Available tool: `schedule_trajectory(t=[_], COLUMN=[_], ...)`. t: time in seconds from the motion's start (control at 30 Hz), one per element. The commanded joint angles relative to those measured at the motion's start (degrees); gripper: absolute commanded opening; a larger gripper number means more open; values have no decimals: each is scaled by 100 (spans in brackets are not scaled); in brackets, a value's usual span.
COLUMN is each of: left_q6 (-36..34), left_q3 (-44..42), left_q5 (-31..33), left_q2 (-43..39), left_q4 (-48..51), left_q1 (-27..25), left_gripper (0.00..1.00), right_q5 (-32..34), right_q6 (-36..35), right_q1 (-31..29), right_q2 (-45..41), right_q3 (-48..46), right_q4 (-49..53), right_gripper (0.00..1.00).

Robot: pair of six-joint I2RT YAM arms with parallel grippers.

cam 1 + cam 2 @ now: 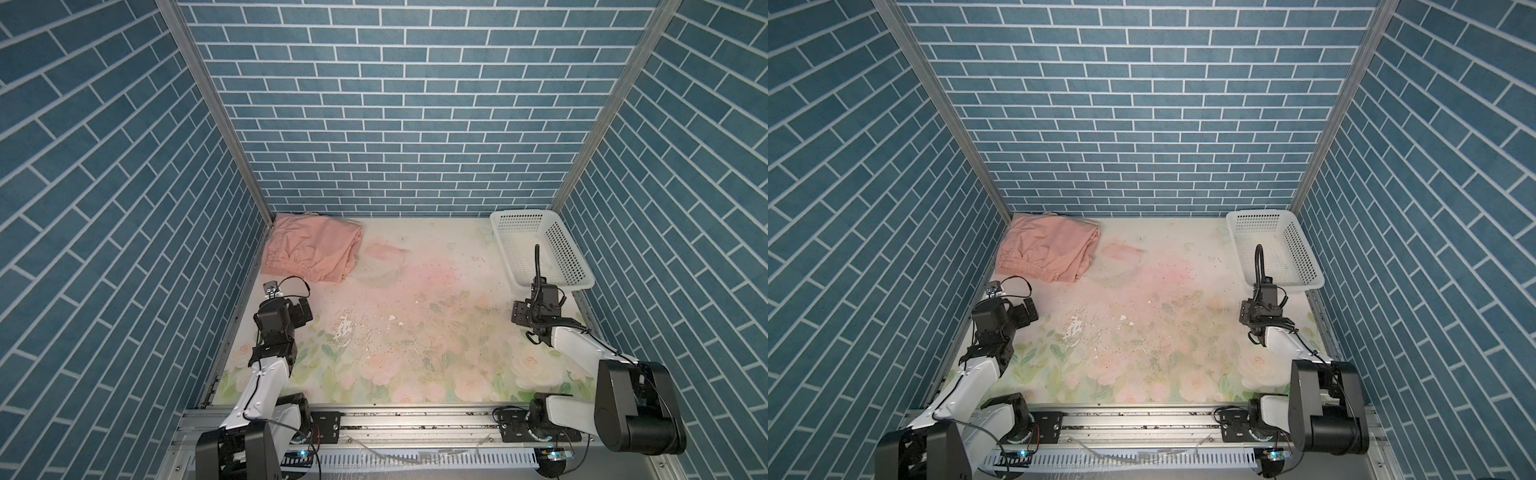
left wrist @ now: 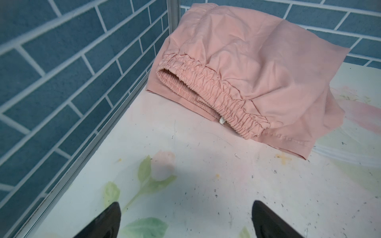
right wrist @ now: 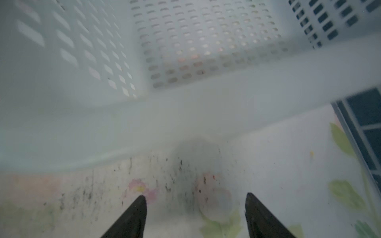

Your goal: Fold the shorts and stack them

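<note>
1. In both top views there is one pair of shorts (image 1: 311,247) (image 1: 1046,249) (salmon pink, folded into a flat pile). It lies on the flowered desk (image 1: 415,332) (image 1: 1142,332) in the far corner, just beyond the left hand (image 1: 297,311) (image 1: 1023,313) and not touching it. One white perforated basket (image 1: 561,249) (image 1: 1304,257) stands right in front of the right hand (image 1: 536,301) (image 1: 1260,305). Two arms are in view, well apart, with bare desk between them.
2. In the left wrist view the left hand (image 2: 185,206) is released, its two fingers spread with nothing between them. The shorts (image 2: 257,72) lie ahead of it against the blue brick walls (image 2: 61,61), with the gathered waistband facing the hand. One white drawstring tip (image 2: 222,120) peeks out from under the band.
3. In the right wrist view (blurred) the right hand (image 3: 195,196) is also released and holds nothing. The basket (image 3: 226,99) rim crosses directly ahead of its fingers, blocking the way forward. Speckled desk (image 3: 288,164) lies beneath.
</note>
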State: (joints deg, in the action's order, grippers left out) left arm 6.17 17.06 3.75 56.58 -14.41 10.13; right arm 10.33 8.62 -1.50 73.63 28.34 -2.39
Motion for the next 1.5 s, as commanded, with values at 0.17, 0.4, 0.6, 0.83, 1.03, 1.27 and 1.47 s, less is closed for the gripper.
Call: schedule_trajectory(t=[0.17, 0.4, 0.6, 0.83, 1.03, 1.27, 1.47], left_q6=[-318, -343, -454, -337, -969, -969, -969], left_q3=[-174, -56, 268, -253, 547, 541, 540], left_q5=[-371, -553, -906, -1042, -692, -586, -577], left_q2=[844, 1545, 1751, 2160, 3051, 3065, 3074], left_q4=[-1971, -2849, -2485, -4050, -3344, -3383, -3421], left_q1=[-13, -13, -11, -260, -929, -987, -987], left_gripper=[100, 100, 100, 100, 100, 100, 100], right_q5=[-1044, -1470, -1420, -1647, -1569, -1569, -1569], right_q6=[-647, -733, -608, -674, -668, -654, -669], right_q1=[183, 279, 487, 519, 519, 519, 519], right_q2=[372, 670, 1360, 1478, 1449, 1462, 1466], right_q3=[-195, -231, -960, -688, -592, -584, -588], right_q4=[-2461, -3239, -5299, -4965, -4722, -4724, -4726], right_gripper=[76, 76, 77, 99, 99, 99, 99])
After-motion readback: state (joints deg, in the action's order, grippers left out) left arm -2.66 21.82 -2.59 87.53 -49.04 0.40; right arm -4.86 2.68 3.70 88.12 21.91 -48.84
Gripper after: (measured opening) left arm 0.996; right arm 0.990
